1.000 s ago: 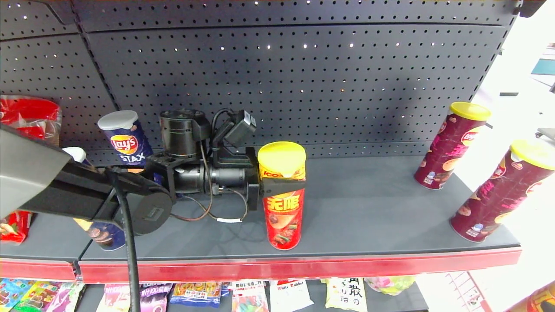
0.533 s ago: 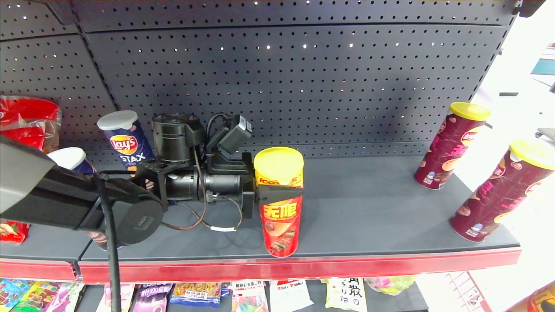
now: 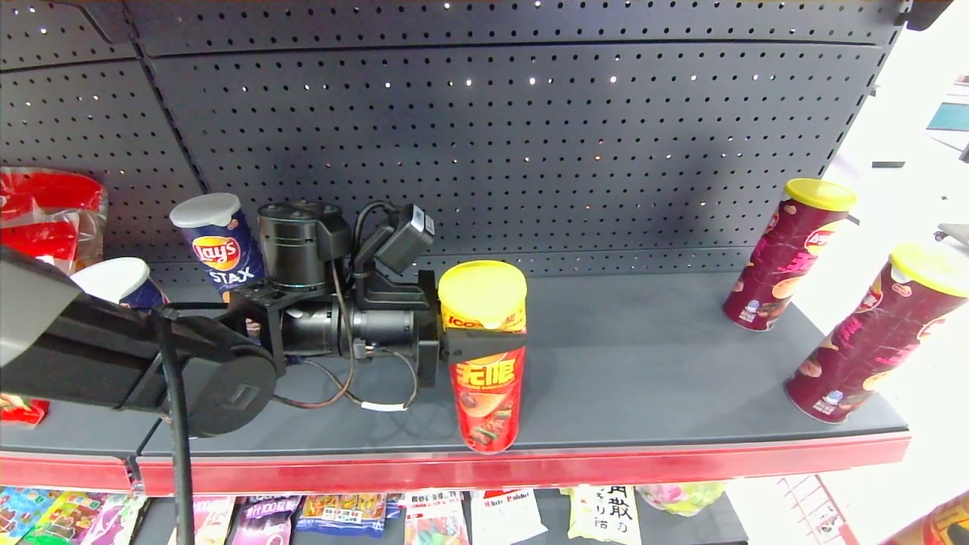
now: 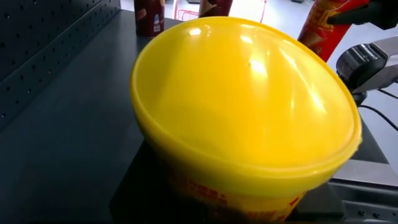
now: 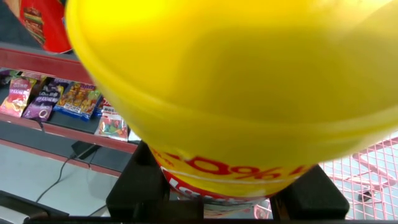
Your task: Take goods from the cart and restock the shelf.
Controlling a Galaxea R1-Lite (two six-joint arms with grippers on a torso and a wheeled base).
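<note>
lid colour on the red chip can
Yellow plastic lid on red chip can; head view shows best.

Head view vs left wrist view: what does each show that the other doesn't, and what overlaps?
Head view: the left pincer clamping the red can by its side, two blue cans, snack bags below. Left wrist view: a second red can beyond the shelf front. Both: the can's yellow lid, the dark shelf, pegboard, maroon cans.
</note>
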